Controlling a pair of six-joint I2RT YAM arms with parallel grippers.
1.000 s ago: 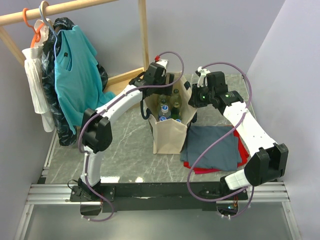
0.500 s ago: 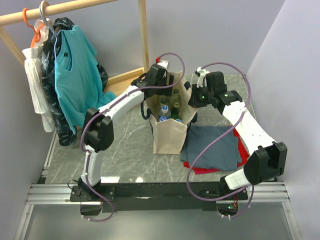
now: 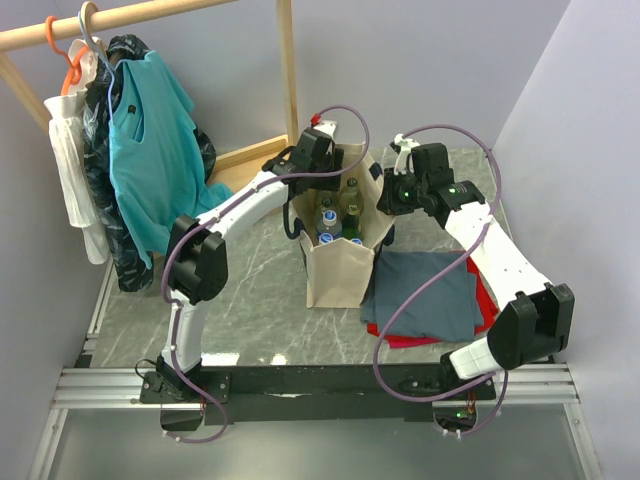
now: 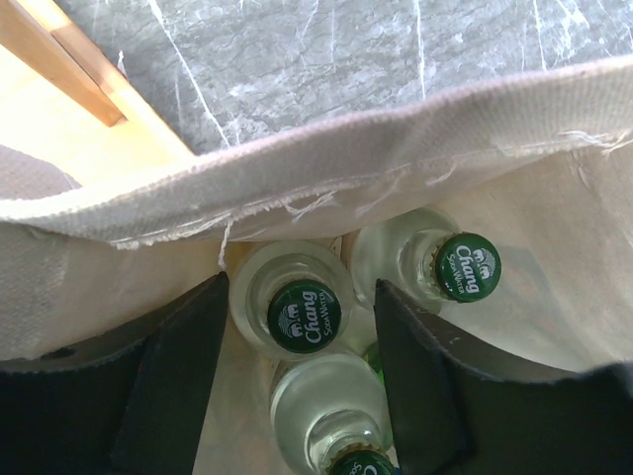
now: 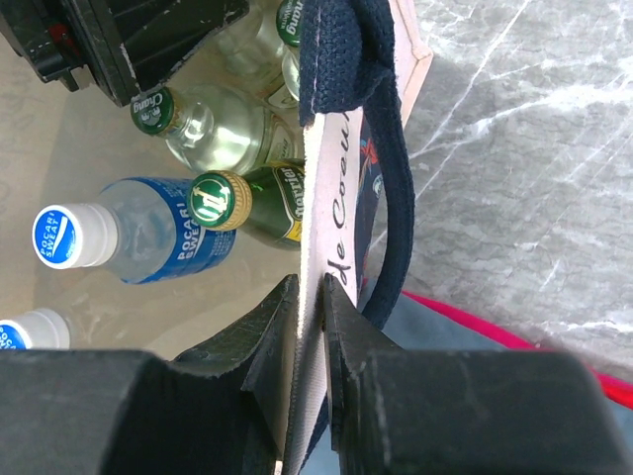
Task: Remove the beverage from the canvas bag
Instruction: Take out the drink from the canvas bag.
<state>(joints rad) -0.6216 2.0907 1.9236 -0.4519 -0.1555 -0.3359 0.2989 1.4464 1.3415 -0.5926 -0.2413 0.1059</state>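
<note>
Left gripper [image 4: 302,300] hangs open around a green-capped bottle [image 4: 304,317] inside the bag [image 3: 338,272], right gripper [image 5: 312,297] pinching its rim, so nothing's out yet.

Left arm [image 3: 245,203]: reaching forward, wrist angled down
Left gripper [image 4: 302,317]: fingers spread apart
Right gripper [image 5: 310,297]: fingers pinched on canvas bag [image 5: 333,213] rim

The left pincer [image 4: 302,297] has edged slightly farther over the canvas bag [image 3: 338,270].
</note>
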